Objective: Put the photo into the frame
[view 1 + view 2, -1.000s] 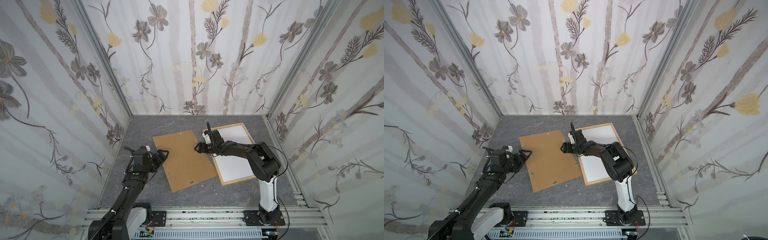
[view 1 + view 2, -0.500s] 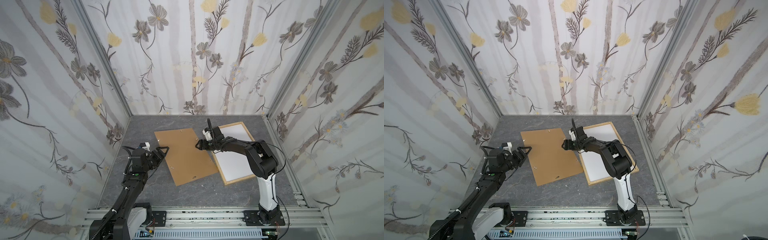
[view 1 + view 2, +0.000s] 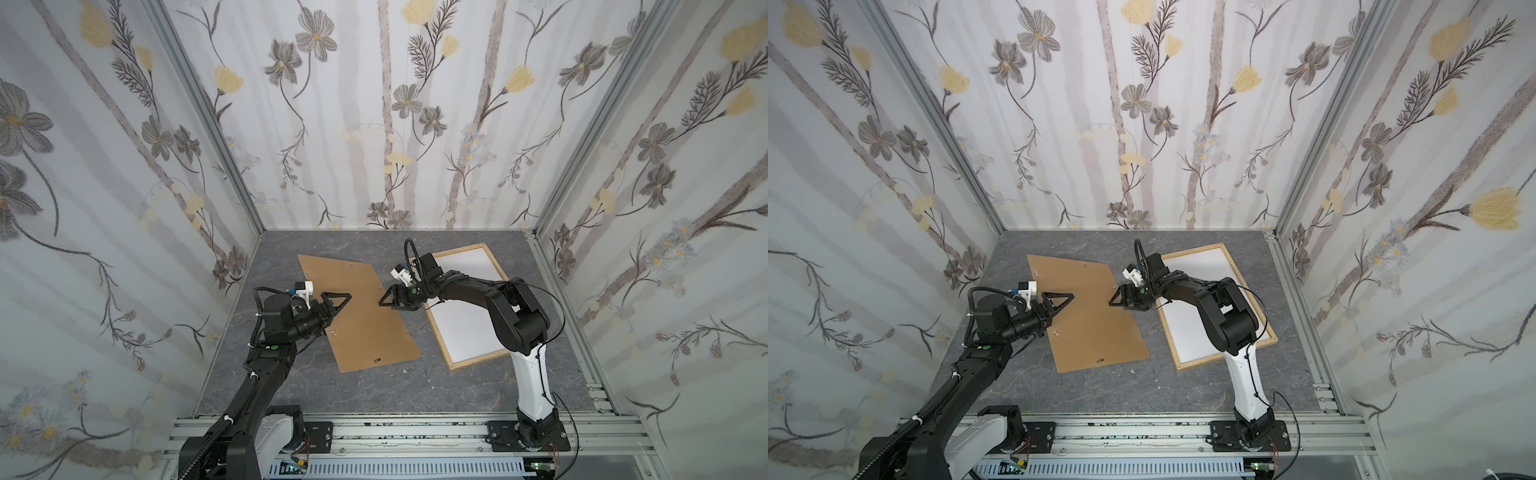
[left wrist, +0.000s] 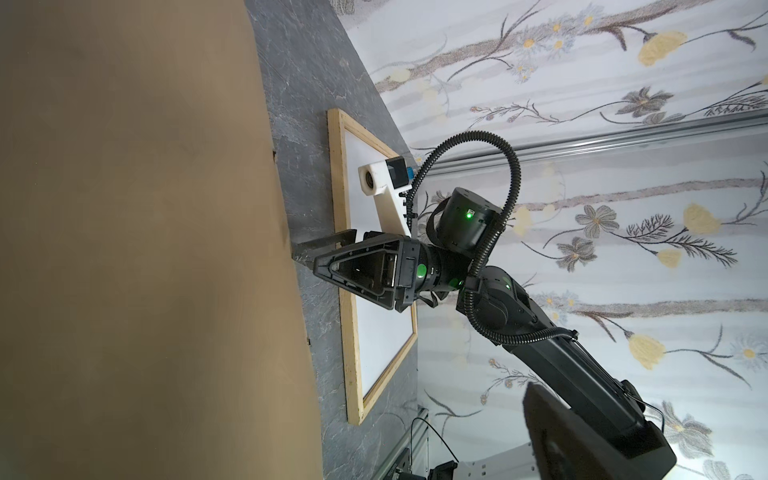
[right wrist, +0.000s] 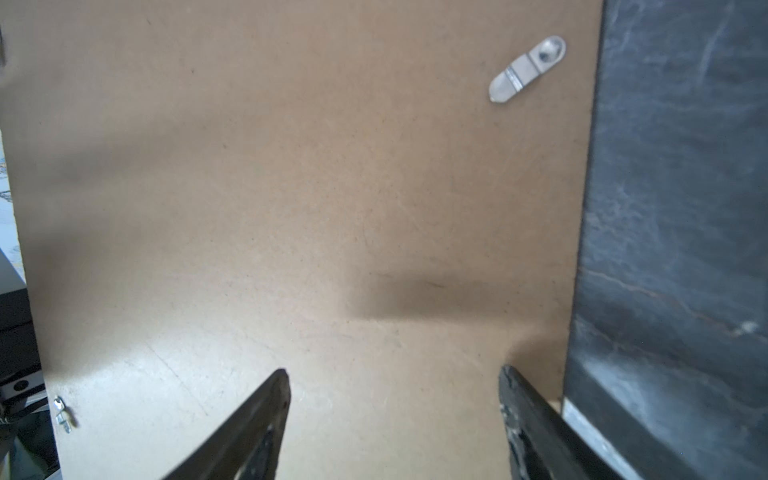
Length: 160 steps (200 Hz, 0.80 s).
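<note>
The frame (image 3: 480,360) lies flat just right of the brown board (image 3: 361,316), the photo (image 3: 465,328) filling it, white side up. The right claw (image 5: 394,370) hovers over the board's right edge, spread wide and empty. The left claw (image 3: 348,297) hovers over its left edge; it is wide open and empty.

Tall walls (image 3: 353,166) with gray and yellow flowers (image 3: 316,37) stand around a dark gray, stony tabletop (image 3: 374,390) — silver metal posts (image 3: 209,124) in the corners.
</note>
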### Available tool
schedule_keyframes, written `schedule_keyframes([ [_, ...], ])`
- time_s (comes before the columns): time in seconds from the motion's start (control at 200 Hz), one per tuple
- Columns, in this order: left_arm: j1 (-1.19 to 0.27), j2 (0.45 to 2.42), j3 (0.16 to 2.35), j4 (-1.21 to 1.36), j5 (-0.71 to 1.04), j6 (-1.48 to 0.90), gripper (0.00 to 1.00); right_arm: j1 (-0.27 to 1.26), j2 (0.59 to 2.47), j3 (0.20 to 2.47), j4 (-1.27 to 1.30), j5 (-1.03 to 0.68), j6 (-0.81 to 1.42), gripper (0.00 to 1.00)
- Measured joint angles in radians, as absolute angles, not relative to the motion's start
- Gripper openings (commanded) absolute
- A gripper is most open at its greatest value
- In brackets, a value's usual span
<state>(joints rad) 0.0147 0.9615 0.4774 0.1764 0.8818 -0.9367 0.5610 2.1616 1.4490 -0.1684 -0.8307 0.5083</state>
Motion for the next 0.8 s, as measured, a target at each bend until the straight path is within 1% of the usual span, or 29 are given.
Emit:
schedule_keyframes([
  [0.145, 0.055, 0.953, 0.518, 0.037, 0.864, -0.850, 0.98, 0.539, 2.162, 1.442, -0.196, -0.834, 0.508, 0.78],
  [0.23, 0.075, 0.952, 0.530, -0.032, 0.856, -0.813, 0.93, 0.529, 2.162, 1.442, -0.208, -0.831, 0.505, 0.78],
  [0.345, 0.092, 0.957, 0.552, -0.095, 0.849, -0.773, 0.80, 0.529, 2.162, 1.442, -0.221, -0.828, 0.496, 0.77],
  [0.455, 0.095, 0.972, 0.569, -0.130, 0.841, -0.739, 0.62, 0.527, 2.162, 1.439, -0.228, -0.824, 0.488, 0.76],
  [0.535, 0.096, 0.986, 0.574, -0.149, 0.834, -0.722, 0.55, 0.525, 2.162, 1.434, -0.228, -0.817, 0.485, 0.75],
  [0.605, 0.098, 0.997, 0.574, -0.161, 0.822, -0.708, 0.52, 0.525, 2.160, 1.428, -0.227, -0.815, 0.482, 0.75],
  [0.799, 0.098, 1.019, 0.572, -0.173, 0.793, -0.685, 0.29, 0.528, 2.142, 1.410, -0.227, -0.805, 0.469, 0.74],
])
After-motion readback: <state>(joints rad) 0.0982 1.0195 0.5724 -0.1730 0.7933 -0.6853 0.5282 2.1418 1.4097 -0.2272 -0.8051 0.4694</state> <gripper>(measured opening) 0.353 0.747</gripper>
